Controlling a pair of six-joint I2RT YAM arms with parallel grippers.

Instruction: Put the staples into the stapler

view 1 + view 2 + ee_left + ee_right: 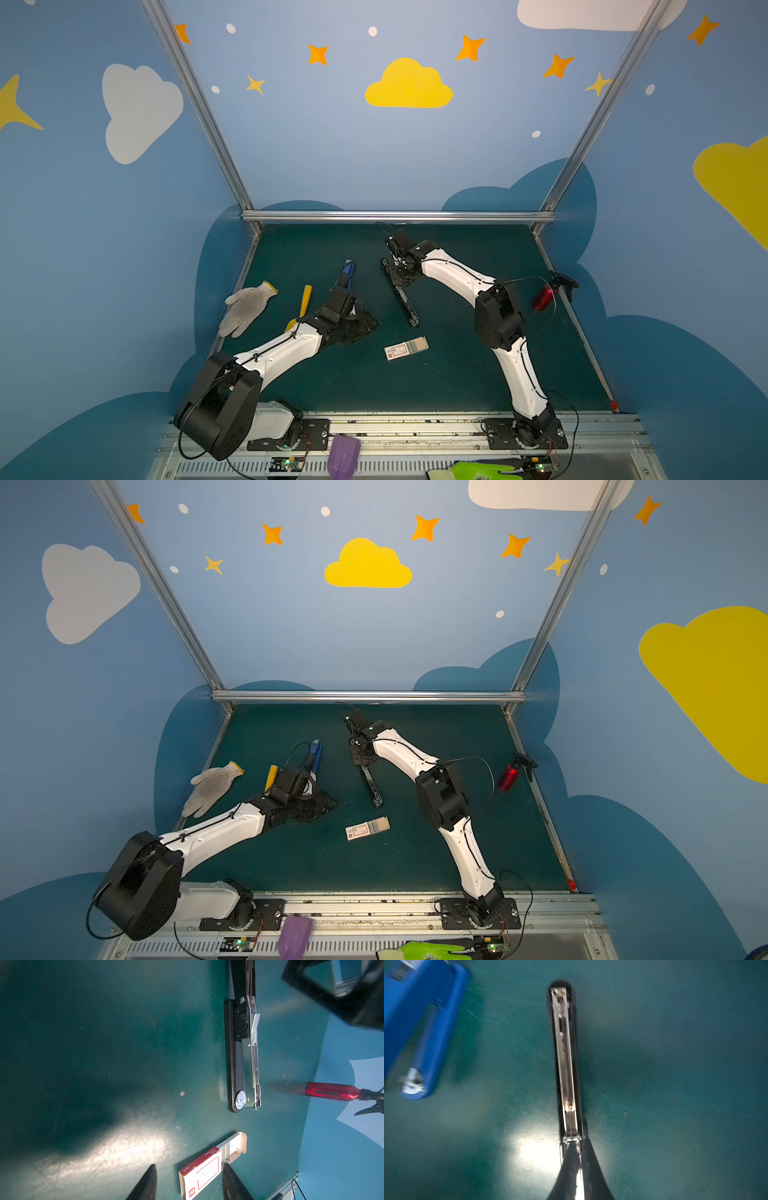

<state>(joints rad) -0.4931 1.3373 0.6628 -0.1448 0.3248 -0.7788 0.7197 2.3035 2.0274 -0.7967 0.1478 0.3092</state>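
From above, in both top views: black stapler (401,296) folded open flat on the green bench (457,374), right pincer (398,279) down over its far end, left pincer (365,326) low alongside. Small white staple box (406,348) nearer the front edge, drawer slid partly out, close to the left pincer but apart from it. Through the left wrist camera: left pincer roughly half open and empty, fingers (146,1184) framing the red-marked box without gripping it. Grey rows of staples (227,1150) in the exposed drawer. Short silvery strip (254,1022), probably staples, perched crooked on the stapler's rail near the hinge. Red spray bottle (332,1094) standing beyond. Through the right wrist camera: right pincer closed tight, fingertips (571,1159) together at the hinge end of the bare magazine (564,1053), spring visible along the channel. Any sliver pinched between them impossible to confirm. Blue tool (421,1028) blurred off to one side. Judged as the seating step: strip at the rail but not yet flat in the channel. Calling next for a light nudge to drop it square into the magazine, then for swinging the cover shut without jolting the stapler sideways.
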